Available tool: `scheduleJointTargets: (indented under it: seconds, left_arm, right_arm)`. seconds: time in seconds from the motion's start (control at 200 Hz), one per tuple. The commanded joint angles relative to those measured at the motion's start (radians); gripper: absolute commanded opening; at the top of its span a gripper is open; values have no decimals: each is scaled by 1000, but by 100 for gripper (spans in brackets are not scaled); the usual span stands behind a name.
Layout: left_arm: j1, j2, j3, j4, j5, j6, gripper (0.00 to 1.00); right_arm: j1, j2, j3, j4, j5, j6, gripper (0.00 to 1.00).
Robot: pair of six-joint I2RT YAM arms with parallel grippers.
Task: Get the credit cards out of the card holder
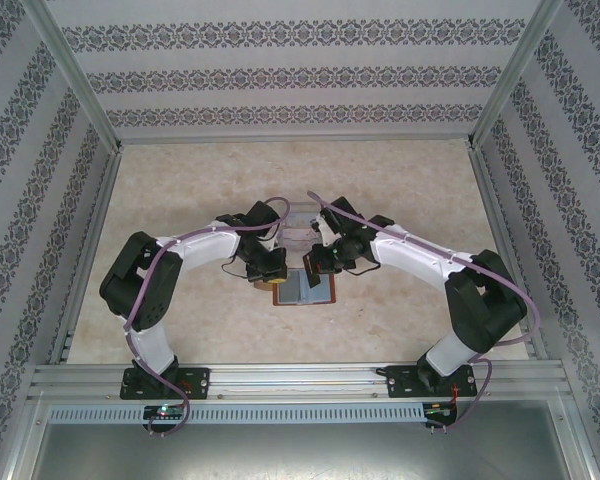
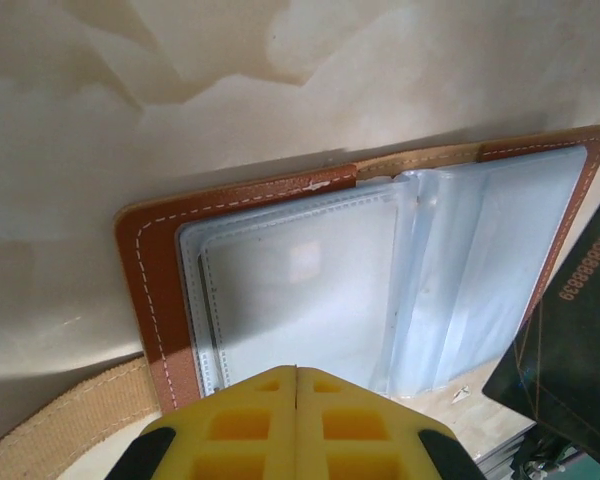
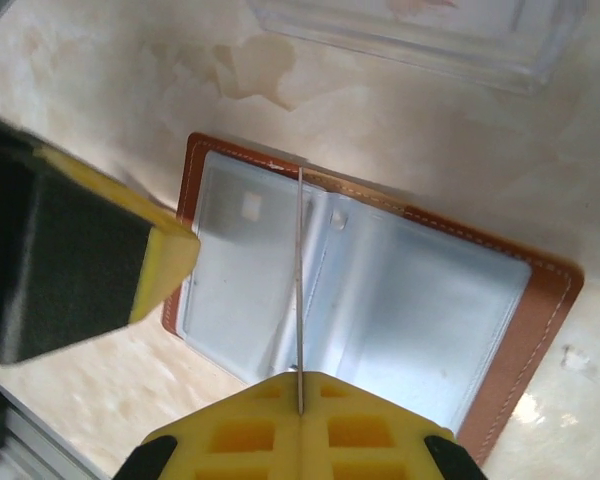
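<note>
Reddish-brown leather card holder (image 1: 305, 290) lies open flat on the marbled table (image 1: 400, 200), clear sleeves up, mid-table between both grippers. I see one credit card (image 2: 568, 345), dark face with printed digits, standing on edge above the sleeves near the fold. It is pinched between the closed pads of the right gripper (image 3: 300, 385). Left gripper (image 2: 297, 385) has its fingers pressed together with nothing between them, tips over the holder's left leaf; I can't tell if they touch. Tan strap tab (image 2: 60, 425) sticks out beside the holder. Clear plastic tray (image 3: 410, 30) sits just beyond it.
</note>
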Motion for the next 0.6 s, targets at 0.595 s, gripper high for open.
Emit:
scheduleJointTargets:
  seconds: [0.595]
  left_arm:
    - [29,-95,-70,-7,-107,-8,4]
  right_arm:
    - [15,167,298,-394,208,-1045,0]
